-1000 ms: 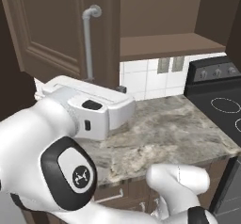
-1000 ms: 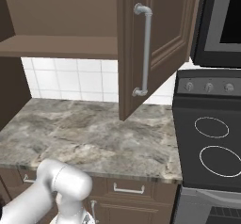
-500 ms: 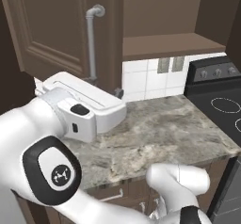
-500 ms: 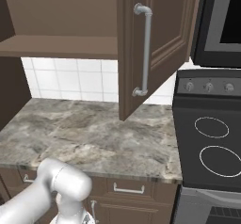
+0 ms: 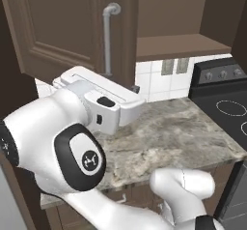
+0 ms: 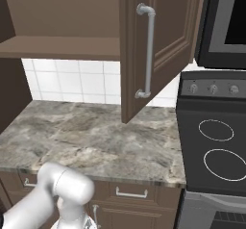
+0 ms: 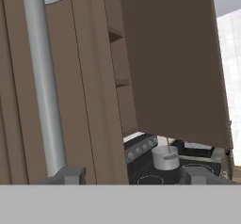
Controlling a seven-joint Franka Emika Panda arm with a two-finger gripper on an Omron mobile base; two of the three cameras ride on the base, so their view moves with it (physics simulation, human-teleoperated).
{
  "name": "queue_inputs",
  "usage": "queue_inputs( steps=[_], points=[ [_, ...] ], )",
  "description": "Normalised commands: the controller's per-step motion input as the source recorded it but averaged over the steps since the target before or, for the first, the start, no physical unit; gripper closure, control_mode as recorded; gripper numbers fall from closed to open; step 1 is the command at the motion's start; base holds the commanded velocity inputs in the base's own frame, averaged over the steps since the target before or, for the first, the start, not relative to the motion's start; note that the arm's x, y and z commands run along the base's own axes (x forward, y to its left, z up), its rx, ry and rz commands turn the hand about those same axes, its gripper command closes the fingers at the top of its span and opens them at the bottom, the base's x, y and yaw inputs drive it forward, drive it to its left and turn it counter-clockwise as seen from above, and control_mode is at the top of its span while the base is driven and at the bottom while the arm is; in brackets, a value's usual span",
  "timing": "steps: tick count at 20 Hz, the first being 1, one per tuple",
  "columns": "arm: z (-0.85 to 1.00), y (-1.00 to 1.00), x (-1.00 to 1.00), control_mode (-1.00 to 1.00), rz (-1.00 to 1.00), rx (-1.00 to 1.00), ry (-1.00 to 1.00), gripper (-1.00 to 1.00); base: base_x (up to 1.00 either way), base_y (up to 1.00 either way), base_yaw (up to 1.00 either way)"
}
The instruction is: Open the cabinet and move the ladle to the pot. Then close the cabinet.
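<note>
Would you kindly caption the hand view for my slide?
Open gripper beside the cabinet door's silver handle; grey pot on the stove beyond.

Ladle (image 7: 168, 145) a mere sliver above the pot (image 7: 165, 158), cabinet (image 6: 158, 45) doors cropped by frame top, gripper fingers visible at the frame bottom

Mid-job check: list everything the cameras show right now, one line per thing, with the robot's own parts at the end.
Dark brown wooden upper wall cabinet: one, two doors swung open, shelf visible.
Long silver bar handles: two, one on each door.
Grey marbled stone countertop: one, below the cabinet.
White tiled backsplash: one, behind the countertop.
Black stove with ring burners: one, right of the countertop.
Small grey metal cylindrical pot: one, on the stove.
Brown lower drawers: under the countertop, short handles.
White robot arm: one; tool open beside the left door's handle.
</note>
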Motion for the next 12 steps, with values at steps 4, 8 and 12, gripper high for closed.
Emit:
queue_inputs(
  steps=[4,8,12],
  points=[
    [0.00,-0.39,0.49,-1.00,0.18,0.03,-0.04,-1.00,0.00,0.00,0.00],
    [0.00,-0.31,0.70,-1.00,0.16,0.00,-0.05,-1.00,0.00,0.00,0.00],
    [0.00,-0.27,0.82,-1.00,0.16,0.00,-0.04,-1.00,0.00,0.00,0.00]
  ],
)
